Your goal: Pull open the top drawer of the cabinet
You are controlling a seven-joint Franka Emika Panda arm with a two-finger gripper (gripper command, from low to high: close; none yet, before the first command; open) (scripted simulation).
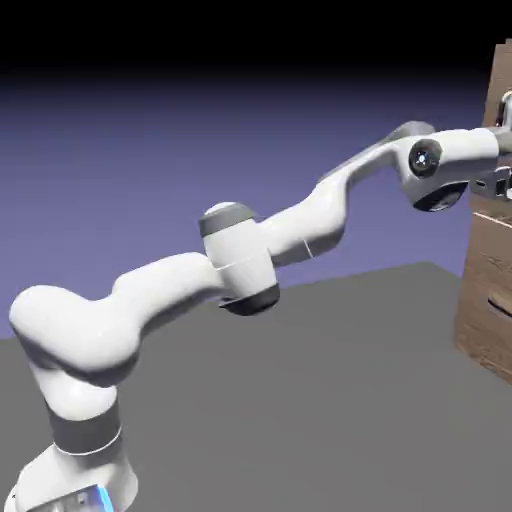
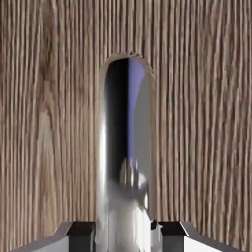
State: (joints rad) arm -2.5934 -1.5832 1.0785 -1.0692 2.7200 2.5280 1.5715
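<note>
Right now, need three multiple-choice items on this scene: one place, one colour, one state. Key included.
1. Where is the cabinet in the exterior view?
A) left edge
B) right edge
C) bottom middle

2. Colour of the arm's links?
A) orange
B) green
C) white

3. State of the gripper?
A) open around a shiny handle
B) wide open, nothing between the fingertips
C) holding a cube

1 B: its wood stands at that picture's right side.
2 C: the links show white.
3 A: fingertips flank the metal on both sides in the hand view.
</note>
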